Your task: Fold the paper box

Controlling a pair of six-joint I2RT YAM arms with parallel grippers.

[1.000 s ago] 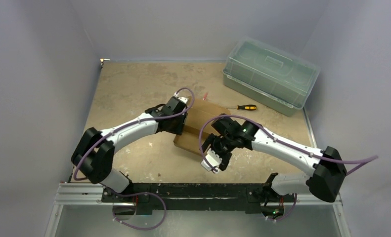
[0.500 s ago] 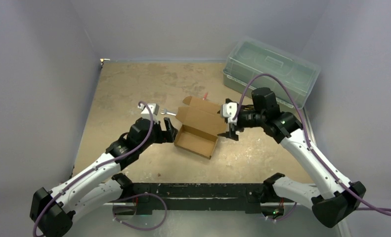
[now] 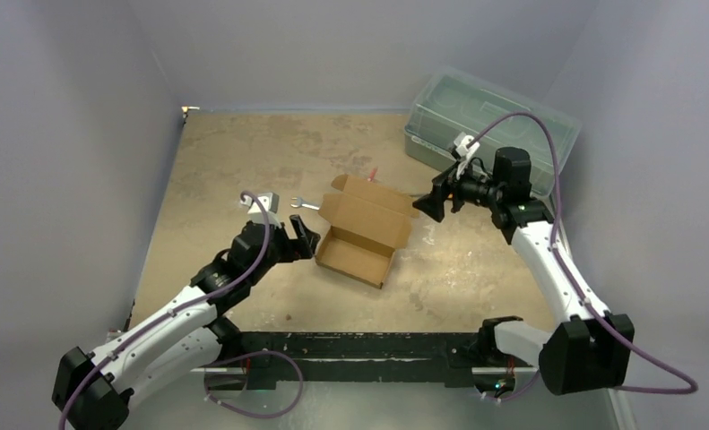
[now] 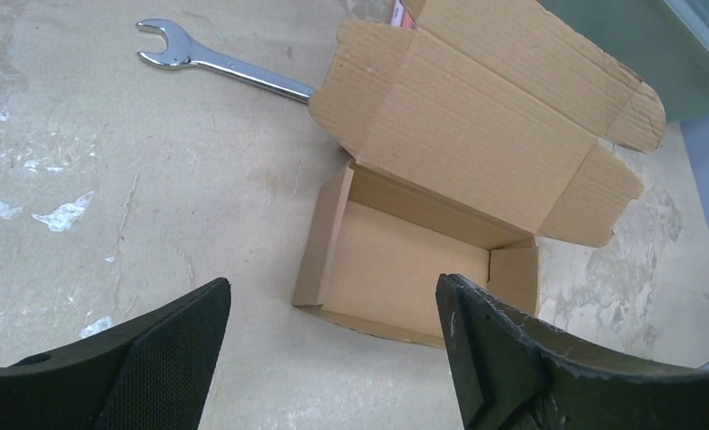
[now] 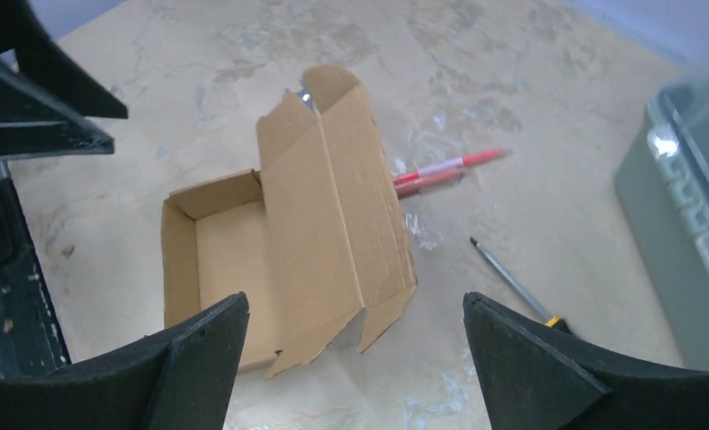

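Box (image 3: 361, 237) now lies free between the two arms, with its tray walls up and its lid sprung back, where a second ago both arms were bent low over it. Left gripper (image 3: 302, 238) has drawn back to just left of the box and right gripper (image 3: 429, 199) to its far right, each with jaws wide and empty. Lid corner seems to overlap a wrench (image 3: 307, 206) behind the box, so closing and tucking the lid probably remains.

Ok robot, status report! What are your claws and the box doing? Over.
Left claw open, right claw open, both empty. Paper box: tray formed, lid open. Wrench end behind lid flap.
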